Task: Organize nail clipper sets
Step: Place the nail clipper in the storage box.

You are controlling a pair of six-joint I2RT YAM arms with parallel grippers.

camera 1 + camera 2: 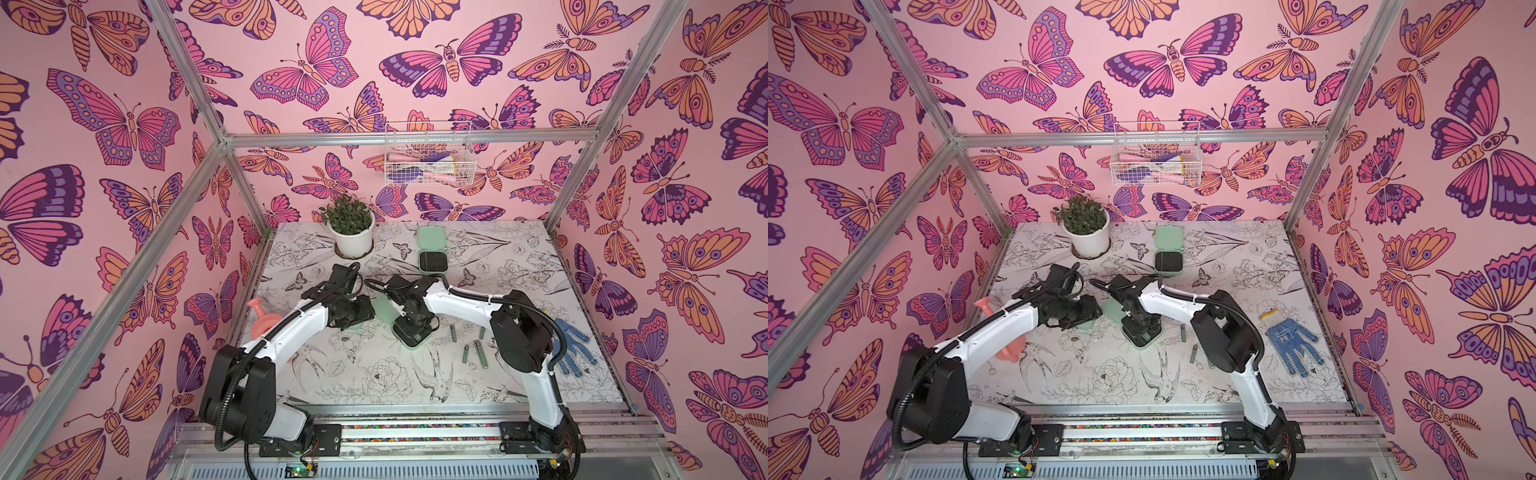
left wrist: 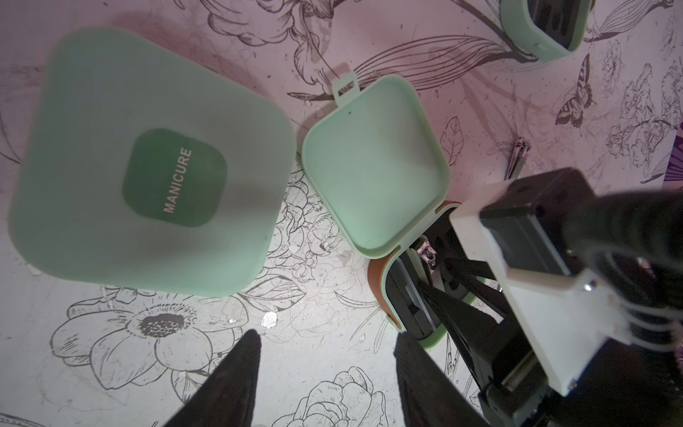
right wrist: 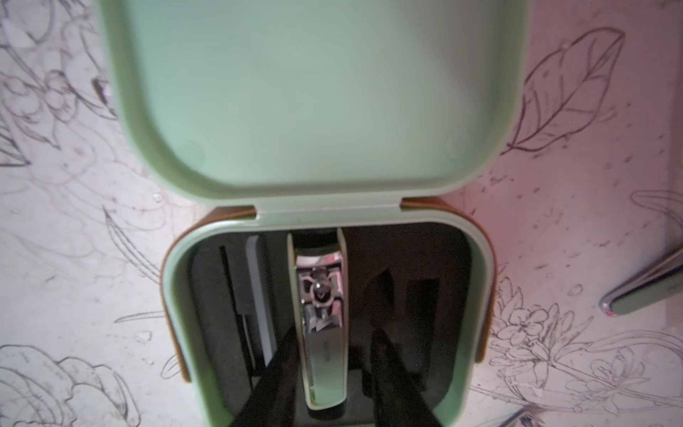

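Note:
Between the two arms lies a closed mint case marked MANICURE (image 2: 148, 177) (image 1: 380, 309). Next to it an open case (image 3: 325, 92) (image 1: 411, 338) rests on the table, its lid laid back. My right gripper (image 3: 332, 351) (image 1: 411, 328) reaches into its black base, open, straddling a clipper (image 3: 323, 332) that sits in the middle slot; a gap shows on one side. A pale tool (image 3: 258, 295) fills a neighbouring slot. My left gripper (image 2: 327, 344) (image 1: 353, 309) hovers open over bare table beside both cases. Another open case (image 1: 432, 251) lies further back. Several loose clippers (image 1: 480, 353) lie right of the open case.
A potted plant (image 1: 352, 232) stands at the back left. A pink watering can (image 1: 262, 320) sits under the left arm, and a blue dotted glove (image 1: 575, 349) lies at the right edge. A wire basket (image 1: 428, 162) hangs on the back wall.

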